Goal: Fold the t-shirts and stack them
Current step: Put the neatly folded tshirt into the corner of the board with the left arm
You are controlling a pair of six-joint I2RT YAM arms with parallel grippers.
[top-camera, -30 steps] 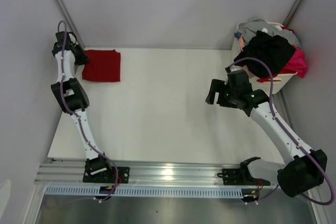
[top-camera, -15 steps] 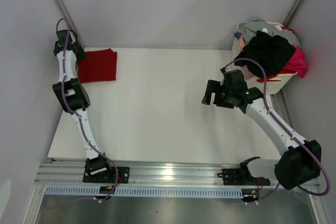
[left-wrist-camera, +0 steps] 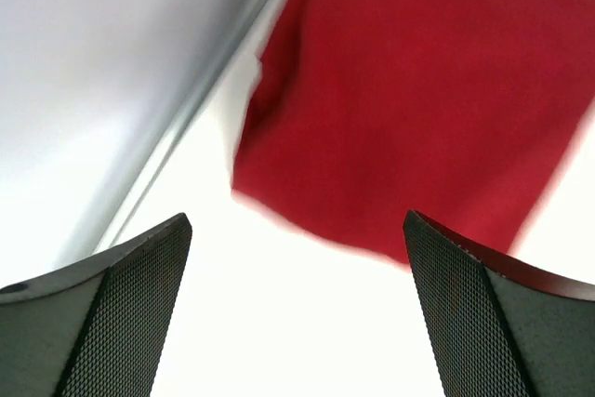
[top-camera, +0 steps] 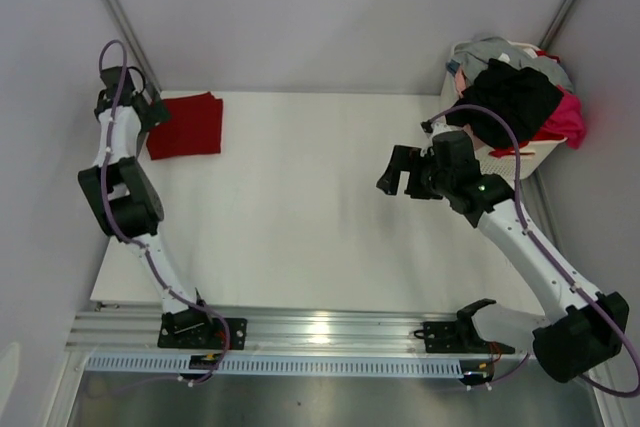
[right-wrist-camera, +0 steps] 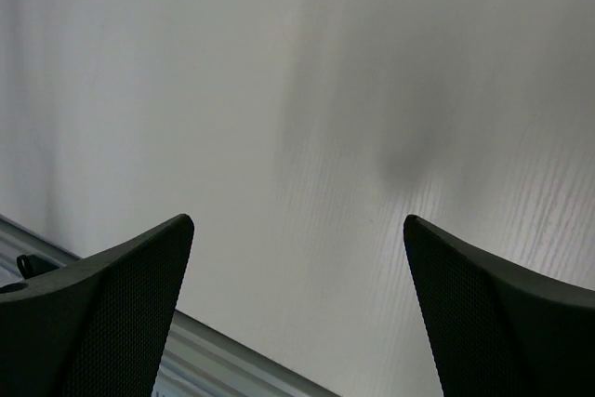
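Lying folded upper left in the top view, the red t-shirt (top-camera: 187, 125) looks soft and floppy, best pinched at a hem. Left gripper (left-wrist-camera: 296, 225) and right gripper (right-wrist-camera: 297, 225) both gape empty.

Dark red t-shirt (top-camera: 186, 125): folded flat, roughly square, table's far-left corner. Black, pink, grey t-shirts (top-camera: 512, 97): crumpled heap, far-right, unfolded.

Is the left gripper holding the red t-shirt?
No, the left gripper stands open and empty, with the red t-shirt lying flat beyond it.
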